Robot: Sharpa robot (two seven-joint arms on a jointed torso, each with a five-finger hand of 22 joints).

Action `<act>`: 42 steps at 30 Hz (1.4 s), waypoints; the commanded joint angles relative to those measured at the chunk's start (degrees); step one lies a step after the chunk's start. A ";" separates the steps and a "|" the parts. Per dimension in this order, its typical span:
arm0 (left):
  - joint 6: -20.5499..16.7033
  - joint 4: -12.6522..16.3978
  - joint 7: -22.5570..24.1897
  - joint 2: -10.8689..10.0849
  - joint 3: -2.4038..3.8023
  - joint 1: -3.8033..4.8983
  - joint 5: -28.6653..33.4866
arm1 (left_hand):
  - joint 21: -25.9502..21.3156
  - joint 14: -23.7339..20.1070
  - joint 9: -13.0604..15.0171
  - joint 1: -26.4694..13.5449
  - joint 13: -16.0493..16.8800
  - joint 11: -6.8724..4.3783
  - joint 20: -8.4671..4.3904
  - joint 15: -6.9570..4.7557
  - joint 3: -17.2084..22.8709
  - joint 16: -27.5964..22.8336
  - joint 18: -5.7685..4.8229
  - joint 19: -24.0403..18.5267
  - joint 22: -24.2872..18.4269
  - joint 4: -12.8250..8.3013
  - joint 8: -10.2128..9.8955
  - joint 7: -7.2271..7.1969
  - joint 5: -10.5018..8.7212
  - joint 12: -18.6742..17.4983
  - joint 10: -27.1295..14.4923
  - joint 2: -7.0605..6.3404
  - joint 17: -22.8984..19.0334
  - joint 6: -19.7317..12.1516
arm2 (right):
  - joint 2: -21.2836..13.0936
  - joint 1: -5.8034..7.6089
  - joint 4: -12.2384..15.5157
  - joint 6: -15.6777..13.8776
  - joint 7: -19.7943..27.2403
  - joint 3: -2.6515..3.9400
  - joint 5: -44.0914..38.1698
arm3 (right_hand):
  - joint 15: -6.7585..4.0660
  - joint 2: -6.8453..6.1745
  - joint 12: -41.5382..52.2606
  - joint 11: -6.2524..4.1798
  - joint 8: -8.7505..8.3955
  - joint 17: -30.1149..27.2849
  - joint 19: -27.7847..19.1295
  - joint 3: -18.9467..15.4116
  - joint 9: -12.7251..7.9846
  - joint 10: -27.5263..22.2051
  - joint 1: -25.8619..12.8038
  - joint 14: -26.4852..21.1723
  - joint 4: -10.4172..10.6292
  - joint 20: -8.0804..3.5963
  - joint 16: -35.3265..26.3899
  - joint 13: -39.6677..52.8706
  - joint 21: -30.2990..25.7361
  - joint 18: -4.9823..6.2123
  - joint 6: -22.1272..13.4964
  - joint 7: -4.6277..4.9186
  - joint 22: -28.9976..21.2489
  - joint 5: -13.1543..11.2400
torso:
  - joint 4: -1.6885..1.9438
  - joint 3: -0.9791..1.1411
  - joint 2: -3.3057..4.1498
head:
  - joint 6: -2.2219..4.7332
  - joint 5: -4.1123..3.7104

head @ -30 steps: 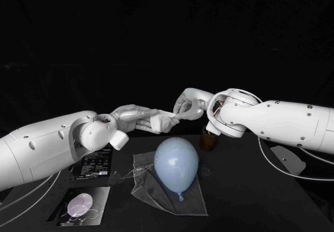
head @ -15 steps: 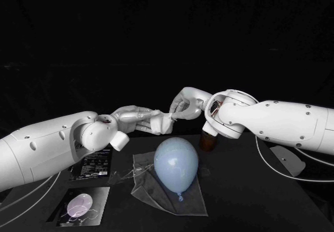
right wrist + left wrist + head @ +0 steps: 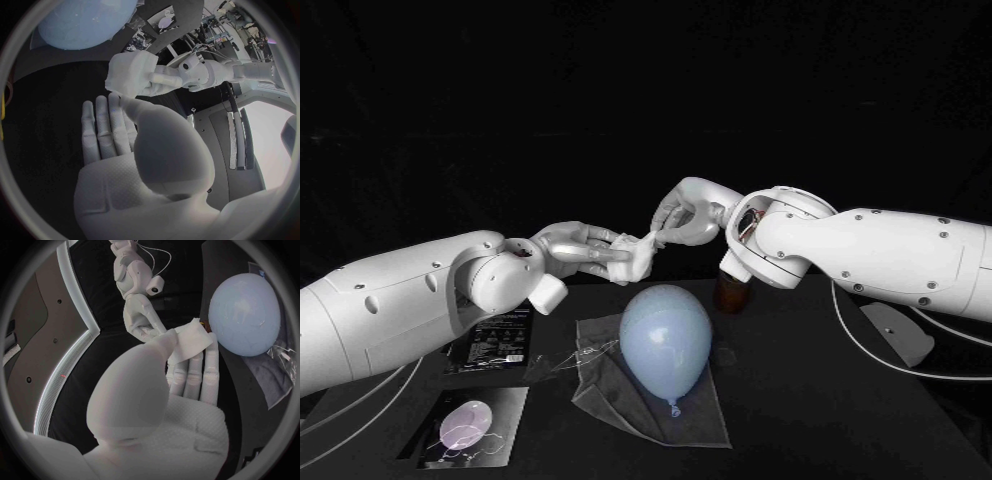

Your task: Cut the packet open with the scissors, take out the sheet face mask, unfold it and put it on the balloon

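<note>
The folded white sheet face mask (image 3: 635, 256) hangs in the air above the far end of the table. My left hand (image 3: 583, 247) grips its lower part from the left. My right hand (image 3: 685, 214) pinches its upper corner from the right. The left wrist view has the mask (image 3: 191, 339) at my fingertips with the right hand (image 3: 140, 320) behind it. From the right wrist the mask (image 3: 129, 72) is a thick folded wad with the left hand (image 3: 164, 80) clasped on it. The pale blue balloon (image 3: 665, 338) lies on the table below both hands.
A crumpled clear plastic sheet (image 3: 623, 392) lies under the balloon. A black printed packet (image 3: 493, 340) lies to its left, and a silvery packet (image 3: 466, 426) with a pale oval sits at the near left. A brown object (image 3: 730, 293) stands behind the balloon under my right arm.
My right hand has shifted slightly left and up, drawing the mask's upper corner away from the wad. My left hand has stayed almost in place.
</note>
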 commanded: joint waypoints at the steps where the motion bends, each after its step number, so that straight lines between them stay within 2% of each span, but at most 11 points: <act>1: -2.70 0.05 0.24 0.06 0.06 0.08 -1.36 | 8.73 0.95 -2.11 0.84 0.58 0.47 -2.57 -0.68 0.86 0.29 -2.41 -4.53 6.63 -2.93 -0.84 1.25 -0.11 1.34 -0.56 1.65 -0.76 2.61 | -0.10 0.03 0.20 0.16 0.97 0.06 0.23 | 0.18 0.23 -0.09 -0.33 0.30 0.09 -0.10 0.12 0.07 0.23 -0.26 0.38 -0.09 -0.13 0.33 -0.10 0.33 0.70 0.42 -0.17 0.05 0.20 | 0.00 0.01 0.00 | -0.02 -0.03; 2: -3.02 0.05 0.32 0.06 0.06 0.08 -1.39 | 9.94 1.00 -2.39 0.65 0.62 0.54 -2.89 -0.63 1.09 0.26 -2.54 -5.33 7.59 -3.10 -0.92 1.34 0.06 1.45 -0.75 1.76 -0.90 2.99 | -0.12 0.03 0.22 0.36 0.95 0.06 0.24 | 0.19 0.23 -0.10 -0.32 0.32 0.08 -0.15 0.18 0.10 0.22 -0.32 0.34 -0.18 -0.14 0.32 -0.11 0.38 0.69 0.41 -0.17 0.14 0.20 | 0.00 0.01 0.00 | -0.02 -0.03; 4: -3.60 0.05 0.48 0.04 0.06 0.08 -1.44 | 16.83 1.29 -4.21 -0.93 1.27 0.69 -3.82 -0.43 3.08 0.43 -3.72 -10.23 13.15 -3.92 -1.74 1.58 -0.19 2.77 -1.72 2.08 -1.60 4.22 | -0.15 0.03 0.22 0.82 0.85 0.06 0.26 | 0.21 0.24 -0.12 -0.31 0.33 0.07 -0.21 0.23 0.13 0.20 -0.38 0.30 -0.25 -0.14 0.30 -0.13 0.41 0.67 0.39 -0.16 0.21 0.20 | 0.01 -0.01 0.00 | -0.03 -0.04; 9: -4.44 0.01 0.86 0.01 0.07 0.08 -1.35 | 22.11 1.21 -5.92 -2.76 2.41 0.81 -4.17 -0.45 7.10 1.50 -3.65 -13.80 17.37 -5.08 -1.77 1.73 -0.01 4.98 -3.10 1.81 -1.88 4.90 | -0.10 0.03 0.04 2.75 0.19 0.06 0.23 | 0.24 0.26 -0.16 -0.28 0.36 0.05 -0.42 0.39 0.22 0.15 -0.54 0.17 -0.46 -0.14 0.25 -0.18 0.48 0.62 0.33 -0.14 0.41 0.20 | 0.05 -0.01 0.00 | -0.02 -0.04; 15: -3.67 -0.01 1.46 -0.04 0.07 0.08 -0.72 | 23.48 0.74 -6.65 -3.60 2.99 0.92 -3.90 -0.38 9.04 2.21 -3.45 -15.03 18.49 -5.75 -1.54 1.77 0.07 6.14 -3.90 1.60 -1.89 4.65 | 0.09 0.03 -0.31 4.28 -0.55 0.06 -0.24 | 0.27 0.27 -0.17 -0.27 0.37 0.04 -0.53 0.47 0.26 0.13 -0.64 0.10 -0.55 -0.14 0.22 -0.19 0.52 0.61 0.30 -0.12 0.52 0.20 | 0.04 -0.02 0.02 | 0.01 -0.01; 21: -1.47 0.00 2.30 -0.10 0.07 0.07 -0.41 | 24.72 -0.29 -7.27 -4.35 3.51 0.99 -3.44 -0.25 10.49 3.15 -3.42 -16.39 19.55 -6.53 -1.16 1.74 0.07 7.33 -4.73 1.40 -1.72 4.01 | 0.24 0.04 -0.68 3.08 -0.68 0.06 -0.29 | 0.28 0.31 -0.17 -0.27 0.39 0.03 -0.61 0.54 0.30 0.16 -0.70 0.07 -0.64 -0.13 0.21 -0.20 0.56 0.60 0.28 -0.11 0.61 0.20 | 0.05 -0.02 0.03 | 0.01 0.00; 26: -1.41 0.00 3.00 -0.09 0.08 0.07 -0.74 | 25.92 -1.21 -8.04 -5.10 3.64 0.56 -2.87 -0.44 11.58 3.91 -3.61 -18.05 20.65 -7.23 -0.87 0.99 0.01 8.01 -5.19 1.34 -1.72 4.48 | 0.34 0.04 -0.52 2.11 -0.43 0.06 1.02 | 0.28 0.31 -0.16 -0.27 0.39 0.04 -0.62 0.56 0.32 0.17 -0.74 0.08 -0.68 -0.14 0.22 -0.20 0.59 0.60 0.27 -0.11 0.66 0.20 | 0.01 -0.01 -0.02 | -0.04 0.00; 29: -1.98 -0.01 3.33 -0.06 0.08 0.07 -1.09 | 26.41 -2.00 -8.66 -5.22 3.63 0.46 -2.80 -0.47 12.32 4.03 -3.45 -18.82 21.11 -7.67 -1.04 0.74 0.01 8.17 -5.51 1.41 -1.84 5.55 | 0.42 0.03 -0.48 1.60 -0.21 0.06 1.51 | 0.28 0.31 -0.16 -0.27 0.39 0.04 -0.62 0.56 0.32 0.17 -0.74 0.08 -0.68 -0.14 0.22 -0.20 0.59 0.60 0.27 -0.11 0.66 0.20 | 0.03 0.00 -0.02 | -0.09 0.04; 32: -2.57 0.06 3.61 -0.08 0.07 0.07 -1.45 | 26.97 -3.78 -10.08 -5.73 3.82 0.75 -2.55 -0.04 13.62 4.43 -3.25 -19.83 21.65 -7.92 -2.17 0.82 0.06 8.57 -6.86 2.20 -1.89 7.64 | 0.51 0.03 -0.52 1.27 0.04 0.05 2.03 | 0.28 0.32 -0.15 -0.26 0.40 0.04 -0.64 0.59 0.34 0.18 -0.80 0.09 -0.71 -0.14 0.23 -0.21 0.63 0.60 0.26 -0.10 0.72 0.20 | 0.05 0.01 -0.02 | -0.09 0.05; 36: -2.87 0.14 3.69 -0.10 0.07 0.06 -2.23 | 27.09 -5.41 -11.15 -6.42 4.48 0.48 -2.23 0.10 13.99 5.49 -2.99 -19.85 21.70 -7.69 -3.13 0.40 0.03 9.56 -8.59 2.95 -1.43 9.45 | 0.65 0.03 -0.64 0.90 0.34 0.05 2.42 | 0.28 0.32 -0.15 -0.26 0.40 0.04 -0.64 0.59 0.34 0.18 -0.80 0.09 -0.71 -0.14 0.23 -0.21 0.63 0.60 0.26 -0.10 0.72 0.20 | 0.04 -0.01 0.04 | -0.16 0.07; 42: -2.66 0.20 3.38 -0.15 0.07 0.06 -2.66 | 27.22 -8.34 -13.01 -9.00 7.84 -0.81 -0.83 -0.24 13.02 11.87 -2.44 -18.54 21.43 -5.86 -5.08 -0.88 0.00 15.23 -11.86 4.37 1.81 13.93 | 0.78 0.02 -0.76 0.82 0.52 0.05 2.68 | 0.29 0.34 -0.17 -0.24 0.40 0.04 -0.66 0.62 0.36 0.16 -0.86 0.08 -0.74 -0.14 0.23 -0.22 0.66 0.60 0.22 -0.09 0.78 0.20 | 0.02 0.00 0.02 | -0.21 0.12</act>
